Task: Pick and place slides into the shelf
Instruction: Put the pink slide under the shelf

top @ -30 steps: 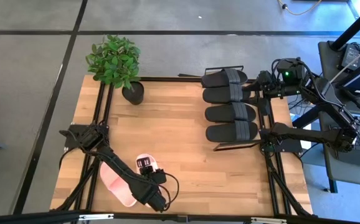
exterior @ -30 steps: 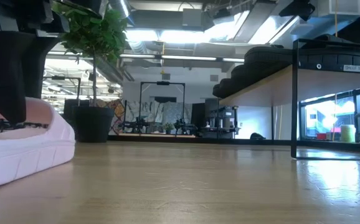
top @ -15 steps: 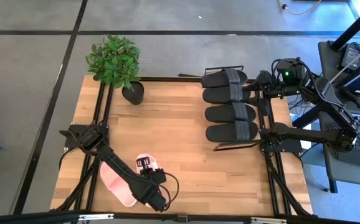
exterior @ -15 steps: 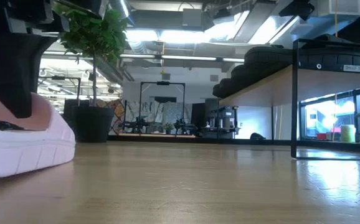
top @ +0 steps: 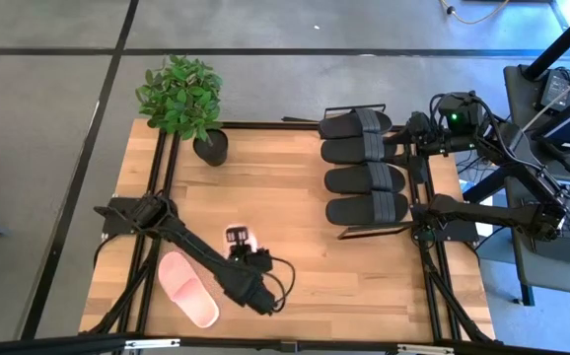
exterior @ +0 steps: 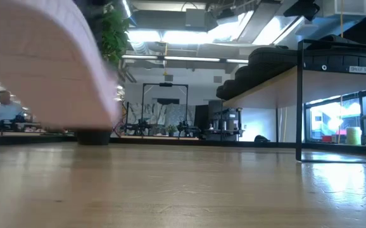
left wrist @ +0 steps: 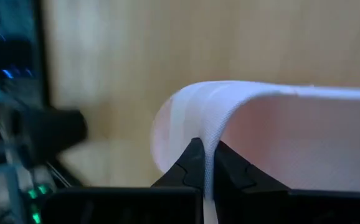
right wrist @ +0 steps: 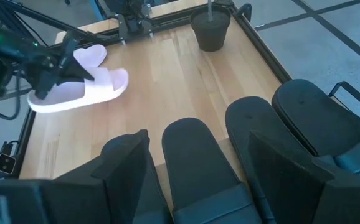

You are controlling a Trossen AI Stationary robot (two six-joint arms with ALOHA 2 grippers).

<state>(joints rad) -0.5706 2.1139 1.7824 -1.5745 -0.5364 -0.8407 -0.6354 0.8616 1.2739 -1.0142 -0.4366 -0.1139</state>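
Wood table [top: 295, 197] with a black frame stands on grey floor; a potted plant [top: 181, 99] sits at its far left corner, and the low view looks across the boards into a bright workshop room with a seated person at the far left. Four black slides [top: 366, 166] lie side by side on the shelf [top: 376, 229] at the table's right edge. One pink slide [top: 187, 287] lies flat on the table near the front left. The left arm reaches from its base past that slide, and the left gripper [top: 243, 252] is pinched on the strap of a second pink slide [right wrist: 80, 87], its fingers [left wrist: 195, 168] pressed together on the thin strap edge; this slide hangs clear of the boards, just beside the lying one. The right gripper [top: 403, 138] waits at the shelf's far right, above the black slides; its fingers stand part open
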